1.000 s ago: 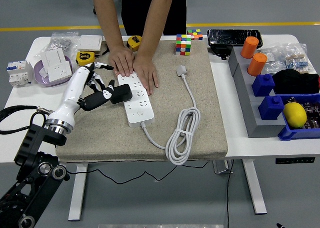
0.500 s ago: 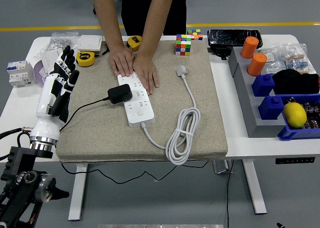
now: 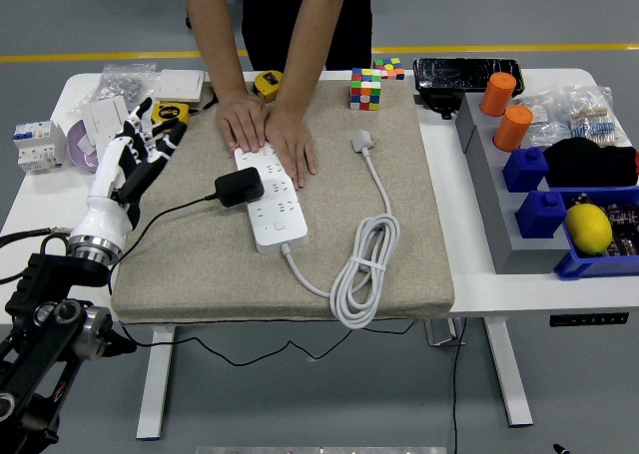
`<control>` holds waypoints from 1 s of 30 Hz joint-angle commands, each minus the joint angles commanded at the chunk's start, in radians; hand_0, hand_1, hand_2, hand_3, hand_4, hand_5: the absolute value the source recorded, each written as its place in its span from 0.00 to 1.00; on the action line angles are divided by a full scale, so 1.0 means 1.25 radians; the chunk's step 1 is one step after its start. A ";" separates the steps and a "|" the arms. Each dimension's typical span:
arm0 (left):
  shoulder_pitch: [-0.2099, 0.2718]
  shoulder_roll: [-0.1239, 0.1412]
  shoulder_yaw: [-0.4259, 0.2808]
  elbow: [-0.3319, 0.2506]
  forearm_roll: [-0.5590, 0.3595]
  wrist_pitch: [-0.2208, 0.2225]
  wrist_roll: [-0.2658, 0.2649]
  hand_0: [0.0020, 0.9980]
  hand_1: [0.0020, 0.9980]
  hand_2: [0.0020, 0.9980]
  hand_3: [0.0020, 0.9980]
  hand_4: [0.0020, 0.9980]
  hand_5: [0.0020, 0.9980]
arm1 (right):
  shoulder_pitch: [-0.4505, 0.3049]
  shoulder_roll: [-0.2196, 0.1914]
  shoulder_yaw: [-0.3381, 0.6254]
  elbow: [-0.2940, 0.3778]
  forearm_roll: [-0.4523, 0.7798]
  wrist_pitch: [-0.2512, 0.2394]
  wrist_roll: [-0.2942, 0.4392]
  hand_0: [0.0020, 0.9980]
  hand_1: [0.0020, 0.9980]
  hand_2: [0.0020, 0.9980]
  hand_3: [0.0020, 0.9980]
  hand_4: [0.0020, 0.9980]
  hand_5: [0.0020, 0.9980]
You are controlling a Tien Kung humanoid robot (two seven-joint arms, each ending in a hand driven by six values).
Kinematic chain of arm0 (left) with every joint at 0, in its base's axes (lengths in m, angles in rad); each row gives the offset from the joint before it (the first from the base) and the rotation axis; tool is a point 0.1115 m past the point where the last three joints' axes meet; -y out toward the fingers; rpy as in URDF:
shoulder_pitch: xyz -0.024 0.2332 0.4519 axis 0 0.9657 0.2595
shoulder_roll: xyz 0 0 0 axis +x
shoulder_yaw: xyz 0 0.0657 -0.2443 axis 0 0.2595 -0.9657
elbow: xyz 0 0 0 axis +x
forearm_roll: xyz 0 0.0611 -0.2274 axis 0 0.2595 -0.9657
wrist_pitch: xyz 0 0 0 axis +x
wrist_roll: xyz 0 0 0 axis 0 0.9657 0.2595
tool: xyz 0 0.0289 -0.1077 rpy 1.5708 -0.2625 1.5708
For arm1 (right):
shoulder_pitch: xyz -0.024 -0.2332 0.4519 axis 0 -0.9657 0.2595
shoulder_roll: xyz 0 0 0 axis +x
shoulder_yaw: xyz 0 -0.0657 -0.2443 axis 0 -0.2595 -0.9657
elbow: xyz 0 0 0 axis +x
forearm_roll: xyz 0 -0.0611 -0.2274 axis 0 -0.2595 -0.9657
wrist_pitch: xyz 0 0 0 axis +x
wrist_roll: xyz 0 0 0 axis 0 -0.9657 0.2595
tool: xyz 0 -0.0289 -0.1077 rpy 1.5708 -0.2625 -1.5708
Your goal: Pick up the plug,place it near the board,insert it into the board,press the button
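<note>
The black plug sits in the white board, which a person's hands press down. The left hand hovers at the mat's left edge, fingers spread, holding nothing.

A smooth grey concrete-looking floor fills the room around the furniture, evenly lit with no hard shadows. A yellow painted floor line runs straight across at twelve o'clock, behind the table. The white rectangular table spans nearly the full width, its near edge toward six o'clock, and stands on pale metal legs with flat feet; a small black control panel sits under its front edge at four o'clock. A thin black cable sags beneath the tabletop at six o'clock. No walls or windows show.
</note>
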 joint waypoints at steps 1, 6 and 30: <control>-0.008 0.003 0.011 0.003 0.031 -0.002 0.007 0.26 0.30 0.28 0.98 0.67 0.08 | 0.000 0.000 0.000 0.000 0.000 0.000 0.000 0.82 0.73 0.74 0.78 1.00 0.88; -0.072 0.025 0.089 0.024 0.203 -0.073 0.083 0.14 0.06 0.15 0.93 0.54 0.00 | -0.001 -0.002 0.006 0.000 -0.008 0.001 -0.004 0.82 0.73 0.74 0.77 1.00 0.88; -0.142 0.036 0.272 0.125 0.601 -0.207 0.203 0.12 0.04 0.15 0.91 0.56 0.00 | 0.002 -0.002 0.007 0.000 -0.007 0.001 -0.005 0.82 0.73 0.74 0.77 1.00 0.88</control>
